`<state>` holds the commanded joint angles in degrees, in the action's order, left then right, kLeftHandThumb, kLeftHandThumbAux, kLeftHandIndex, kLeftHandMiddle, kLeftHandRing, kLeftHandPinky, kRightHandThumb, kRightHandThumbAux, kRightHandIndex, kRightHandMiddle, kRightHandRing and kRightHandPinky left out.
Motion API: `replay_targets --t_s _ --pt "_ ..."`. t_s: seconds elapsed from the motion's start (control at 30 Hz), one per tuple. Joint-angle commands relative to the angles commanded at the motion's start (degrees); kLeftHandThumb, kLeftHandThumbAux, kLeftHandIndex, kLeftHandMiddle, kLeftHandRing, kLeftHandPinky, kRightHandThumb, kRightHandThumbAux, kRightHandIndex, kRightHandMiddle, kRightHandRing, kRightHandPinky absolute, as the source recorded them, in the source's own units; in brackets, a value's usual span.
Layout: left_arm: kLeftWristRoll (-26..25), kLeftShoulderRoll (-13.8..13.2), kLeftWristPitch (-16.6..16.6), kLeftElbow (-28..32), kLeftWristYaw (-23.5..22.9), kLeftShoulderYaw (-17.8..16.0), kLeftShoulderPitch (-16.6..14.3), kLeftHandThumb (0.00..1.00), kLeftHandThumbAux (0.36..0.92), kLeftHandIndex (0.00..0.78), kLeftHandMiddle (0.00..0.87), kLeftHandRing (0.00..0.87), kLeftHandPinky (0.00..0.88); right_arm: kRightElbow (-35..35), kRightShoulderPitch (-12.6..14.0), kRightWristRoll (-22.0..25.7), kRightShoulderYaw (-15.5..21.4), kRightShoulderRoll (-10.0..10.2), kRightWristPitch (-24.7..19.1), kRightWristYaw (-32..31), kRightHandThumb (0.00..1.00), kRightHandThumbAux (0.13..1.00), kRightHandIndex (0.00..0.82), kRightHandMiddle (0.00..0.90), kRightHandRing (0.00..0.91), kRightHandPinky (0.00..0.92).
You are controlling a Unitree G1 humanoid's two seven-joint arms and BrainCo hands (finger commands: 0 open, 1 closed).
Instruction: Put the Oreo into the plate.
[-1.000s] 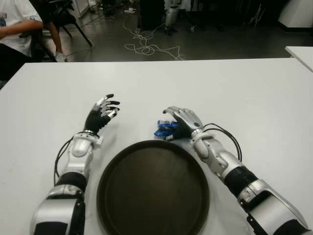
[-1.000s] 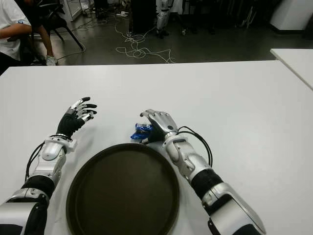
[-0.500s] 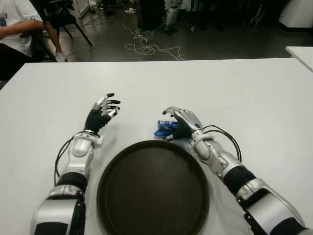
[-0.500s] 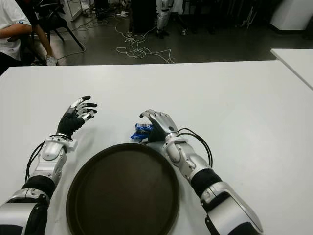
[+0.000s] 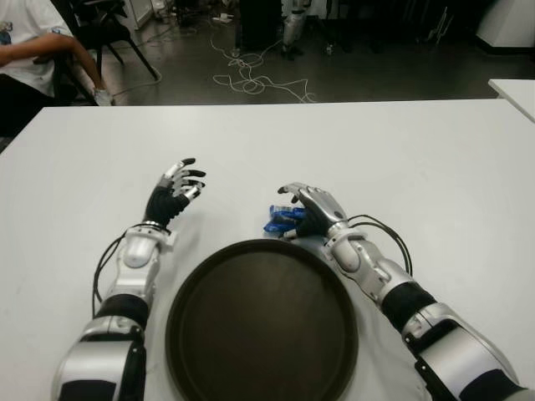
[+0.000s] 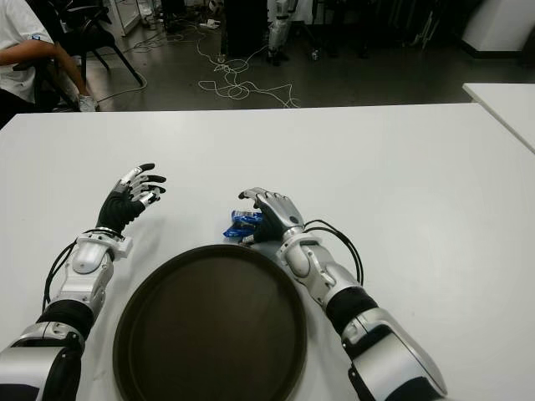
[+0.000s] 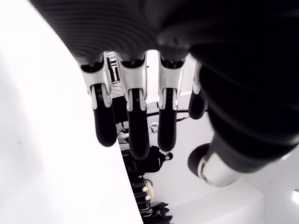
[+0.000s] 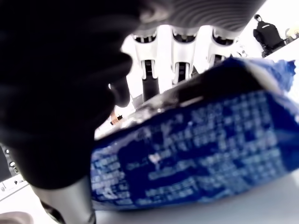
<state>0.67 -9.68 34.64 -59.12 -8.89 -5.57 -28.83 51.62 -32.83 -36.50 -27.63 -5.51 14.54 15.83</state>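
Note:
The Oreo (image 5: pixel 282 219), a small blue packet, lies on the white table (image 5: pixel 435 167) just beyond the far rim of the round dark plate (image 5: pixel 182 330). My right hand (image 5: pixel 311 207) covers it from the right. Its fingers arch over the packet's far side and the thumb sits on the plate side. The right wrist view shows the blue wrapper (image 8: pixel 201 140) filling the space under the palm, with fingertips hidden behind it. My left hand (image 5: pixel 175 194) is raised left of the plate, fingers spread and holding nothing, as its wrist view confirms.
A seated person (image 5: pixel 25 42) is at the table's far left corner. Cables (image 5: pixel 251 79) lie on the floor beyond the far edge. A second white table (image 5: pixel 514 88) shows at the right edge.
My right forearm has edged slightly inward. The Oreo packet, the plate and my left hand stay where they were.

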Motion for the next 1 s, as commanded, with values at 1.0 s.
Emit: replay_targets --t_s 1.0 --pt "-1.7 0.5 -0.9 1.9 -1.5 -0.4 0.9 0.33 0.721 0.18 0.319 0.323 0.317 2.0 -1.0 0.1 -0.1 -0.4 1.3 0.2 0.0 0.876 0.436 0.496 0.503 0.49"
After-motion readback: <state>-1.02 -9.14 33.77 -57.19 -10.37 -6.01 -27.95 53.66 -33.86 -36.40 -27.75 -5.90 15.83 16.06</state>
